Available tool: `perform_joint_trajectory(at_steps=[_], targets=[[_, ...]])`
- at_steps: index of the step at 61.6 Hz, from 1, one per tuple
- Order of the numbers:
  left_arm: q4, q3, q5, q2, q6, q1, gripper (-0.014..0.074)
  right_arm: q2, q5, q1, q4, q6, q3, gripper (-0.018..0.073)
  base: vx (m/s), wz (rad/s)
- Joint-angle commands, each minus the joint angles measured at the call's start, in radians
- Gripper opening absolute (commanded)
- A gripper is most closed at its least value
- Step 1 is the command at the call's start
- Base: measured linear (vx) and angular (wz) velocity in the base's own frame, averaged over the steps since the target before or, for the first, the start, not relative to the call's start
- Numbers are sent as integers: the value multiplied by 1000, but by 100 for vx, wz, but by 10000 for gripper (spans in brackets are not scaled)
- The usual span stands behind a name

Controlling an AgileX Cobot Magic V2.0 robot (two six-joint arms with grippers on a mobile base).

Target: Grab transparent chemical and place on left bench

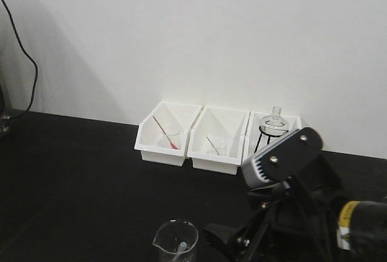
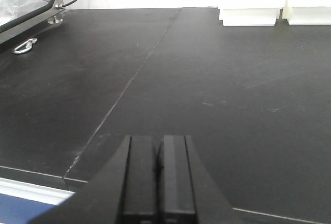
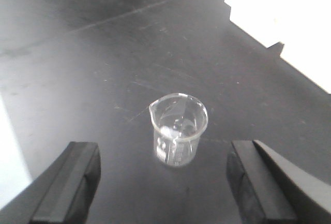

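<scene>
Black left bench (image 1: 72, 171) under a white wall, three white bins (image 1: 208, 138) lined up at the back, and the transparent chemical (image 3: 178, 128) stands upright on the benchtop, untouched beyond the right gripper's (image 3: 163, 177) wide-spread fingers, while the left gripper (image 2: 159, 175) sits pressed closed, empty.

Front view looks down across the bench (image 1: 72, 171) toward the wall and 3 bins (image 1: 162, 143); left wrist view skims low over it; right wrist view, close above, shares the beaker (image 3: 178, 129).
</scene>
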Motion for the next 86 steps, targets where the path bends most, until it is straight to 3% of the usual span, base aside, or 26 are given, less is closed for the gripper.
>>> perform_joint_trajectory(at_steps=[1,9,16,27,31,41,48,60,69,73,80,86], targets=[[-1,16,-78,-19,-8,-2,-3,-77,-17,-1,1,2,-36,540,0,0],[-1,16,-78,-19,-8,-2,-3,-141,-14,-1,-9,2,-36,539,0,0],[-1,16,-78,-19,-8,-2,-3,-188,-12,-2,-105,-14,-36,523,0,0],[-1,16,-78,-19,-8,-2,-3,-265,-14,-17,-213,-4,-10,400,0,0],[-1,16,-78,-19,-8,-2,-3,-331,-67,-85,-221,-4,48,321,0,0],[-1,16,-78,-19,-8,-2,-3,-554,-256,-379,-208,38,286,115,0,0],[-1,16,-78,-19,-8,-2,-3,-701,-289,-538,-245,45,428,-9,0,0],[-1,16,-78,-19,-8,-2,-3,-957,-257,-692,-225,48,692,-8,0,0],[-1,16,-78,-19,-8,-2,-3,-1151,-268,-702,-158,48,910,-7,0,0],[-1,16,-78,-19,-8,-2,-3,-1156,-356,-699,-111,63,1011,-7,0,0],[-1,16,-78,-19,-8,-2,-3,-1154,-319,-698,-23,92,1003,-7,0,0],[-1,16,-78,-19,-8,-2,-3,-1154,-322,-699,-23,92,1010,-7,0,0]])
